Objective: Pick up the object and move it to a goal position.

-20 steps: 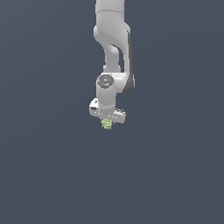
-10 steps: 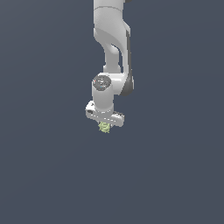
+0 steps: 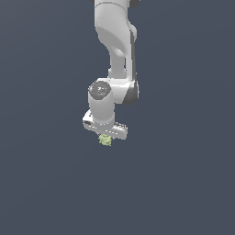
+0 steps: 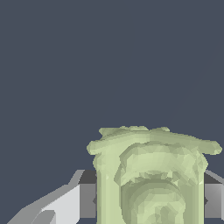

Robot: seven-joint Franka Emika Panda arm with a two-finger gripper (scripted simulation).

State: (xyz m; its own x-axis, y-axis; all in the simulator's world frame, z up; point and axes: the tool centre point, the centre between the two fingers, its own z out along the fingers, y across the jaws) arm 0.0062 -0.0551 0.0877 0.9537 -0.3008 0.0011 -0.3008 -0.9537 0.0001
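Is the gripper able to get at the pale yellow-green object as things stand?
Yes, apparently: the pale yellow-green object already sits between the fingers of the gripper, seemingly clamped, with nothing blocking it.

arm [image 3: 114, 41]: glossy white, rounded links | dark joint seams | claw [image 3: 106, 137]: white crossbar, grey fingers [image 4: 87, 200]

Flat even sim light, no blur

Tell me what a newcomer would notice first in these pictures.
First, the white arm reaching down from the top of the exterior view against a plain dark grey background. Next, the small pale yellow-green object under the gripper. In the wrist view this lumpy object fills much of the picture, with grey fingers against both its sides.
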